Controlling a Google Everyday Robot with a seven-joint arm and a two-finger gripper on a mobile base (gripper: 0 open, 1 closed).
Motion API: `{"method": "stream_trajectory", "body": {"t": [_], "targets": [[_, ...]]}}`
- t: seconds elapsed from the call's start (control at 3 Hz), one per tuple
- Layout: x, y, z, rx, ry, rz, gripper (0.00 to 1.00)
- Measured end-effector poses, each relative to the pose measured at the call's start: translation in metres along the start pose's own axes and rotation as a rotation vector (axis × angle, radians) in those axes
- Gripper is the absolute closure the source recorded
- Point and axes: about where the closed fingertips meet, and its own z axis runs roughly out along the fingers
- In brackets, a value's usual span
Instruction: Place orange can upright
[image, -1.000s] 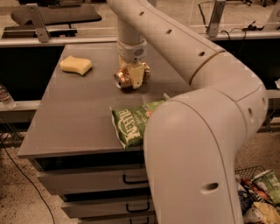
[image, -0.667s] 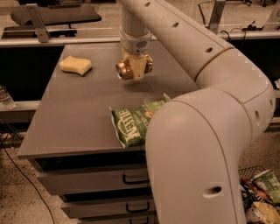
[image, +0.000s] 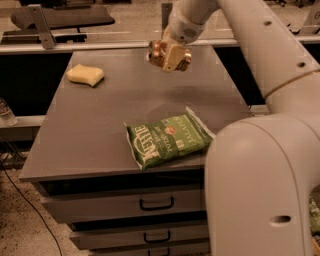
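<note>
Right now your gripper hangs above the table's far side, clamped around the can. The can sits between the jaws, clear of the surface, and looks tilted rather than upright, so you'd turn it vertical before lowering.

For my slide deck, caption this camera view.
Gripper holds the orange can above the gray table, where a green chip bag and yellow sponge lie.
</note>
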Motion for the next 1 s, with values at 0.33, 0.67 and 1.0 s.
{"method": "stream_trajectory", "body": {"t": [0.33,0.67,1.0], "targets": [[0.017,-0.01,-0.026,0.081,-0.22,0.15,1.0],[0.031,-0.016,-0.043,0.131,-0.406,0.252,1.0],[0.04,-0.019,-0.049,0.155,-0.557,0.309,1.0]]}}
